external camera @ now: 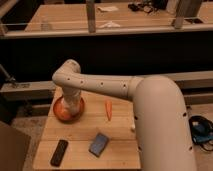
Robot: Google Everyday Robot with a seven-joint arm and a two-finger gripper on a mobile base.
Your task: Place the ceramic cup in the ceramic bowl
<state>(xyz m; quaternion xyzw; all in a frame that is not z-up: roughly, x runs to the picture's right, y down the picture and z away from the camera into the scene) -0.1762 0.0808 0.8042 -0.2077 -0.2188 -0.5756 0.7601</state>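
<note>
The orange-red ceramic bowl (62,112) sits at the back left of the wooden table (120,150). My white arm reaches across from the right, and its wrist comes straight down over the bowl. The gripper (70,106) is down inside the bowl, hidden by the wrist. The ceramic cup is not visible; it may be hidden under the wrist in the bowl.
A thin orange carrot-like stick (108,109) lies right of the bowl. A dark flat remote-like object (59,152) and a blue-grey flat rectangular object (99,144) lie near the front edge. A dark railing and another table stand behind.
</note>
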